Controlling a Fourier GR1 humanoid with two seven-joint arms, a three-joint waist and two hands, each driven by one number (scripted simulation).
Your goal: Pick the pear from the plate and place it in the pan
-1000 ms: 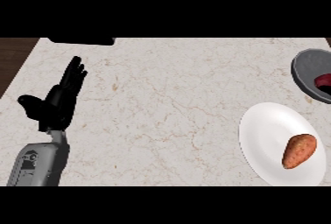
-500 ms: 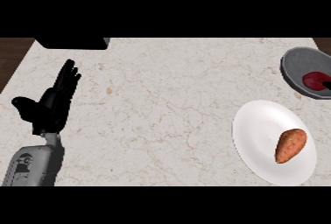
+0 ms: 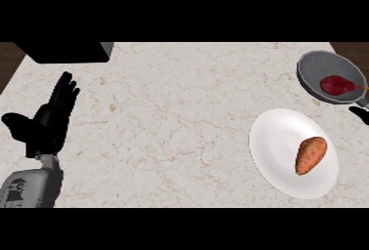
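Left robot hand [image 3: 49,122] rested spread on the bench [image 3: 180,97]; the view had shifted, so pan [image 3: 331,78] and plate [image 3: 292,151] sat closer. Far right of it, an orange tuber [image 3: 311,155], no pear, lay on the plate, ungrasped.

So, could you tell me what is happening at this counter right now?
Nothing is being handled at this moment. The robot's left hand rests open at the left of the marble counter, fingers up, holding nothing. The right hand is hard to make out; only a dark bit shows at the right edge. On the white plate lies an orange, tapered piece of food. The grey pan at the upper right already holds a dark red item.
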